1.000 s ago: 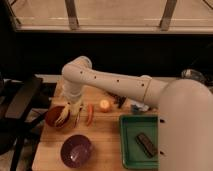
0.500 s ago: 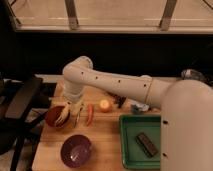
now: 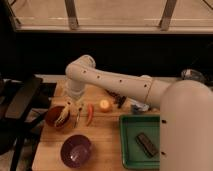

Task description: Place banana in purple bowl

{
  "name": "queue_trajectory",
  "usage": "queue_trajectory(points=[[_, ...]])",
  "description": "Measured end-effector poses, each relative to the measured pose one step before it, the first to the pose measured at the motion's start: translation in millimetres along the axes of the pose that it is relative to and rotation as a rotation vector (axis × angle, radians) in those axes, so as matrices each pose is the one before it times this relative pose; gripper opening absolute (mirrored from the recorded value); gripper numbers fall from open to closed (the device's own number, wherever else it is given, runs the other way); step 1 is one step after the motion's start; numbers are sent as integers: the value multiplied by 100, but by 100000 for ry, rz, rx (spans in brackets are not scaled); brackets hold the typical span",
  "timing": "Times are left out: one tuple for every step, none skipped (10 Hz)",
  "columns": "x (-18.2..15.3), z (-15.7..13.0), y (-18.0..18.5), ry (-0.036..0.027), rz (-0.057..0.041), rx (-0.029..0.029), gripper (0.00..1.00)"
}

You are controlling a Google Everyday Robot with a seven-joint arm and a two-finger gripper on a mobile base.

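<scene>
The banana (image 3: 62,116) is pale yellow-cream and curved, with splayed strip-like ends. It lies in the orange-brown bowl (image 3: 51,119), just beyond the purple bowl (image 3: 76,150) and to its left in the view. Its long axis runs diagonally, the lower end pointing left of the purple bowl and the upper end toward the gripper (image 3: 76,109). The gripper hangs just beyond the purple bowl with its jaws apart; I cannot tell whether it touches the fruit.

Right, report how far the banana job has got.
Done: nothing yet; the glossy purple bowl is empty. In hand: the gripper hangs open by the pale curved banana lying in the orange-brown bowl. Left: grasp, lift, carry and drop it in.
</scene>
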Motion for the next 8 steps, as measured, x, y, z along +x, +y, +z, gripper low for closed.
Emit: queue_trajectory(points=[[577, 890, -105, -650, 322, -82, 65], [680, 1281, -205, -1364, 418, -378, 65], [253, 548, -107, -967, 314, -97, 65], [130, 749, -180, -1431, 40, -416, 65], [-85, 537, -104, -1135, -110, -356, 65], [-156, 726, -110, -1447, -190, -533, 65], [-190, 696, -68, -1244, -33, -456, 65], [-160, 374, -72, -627, -33, -235, 64]])
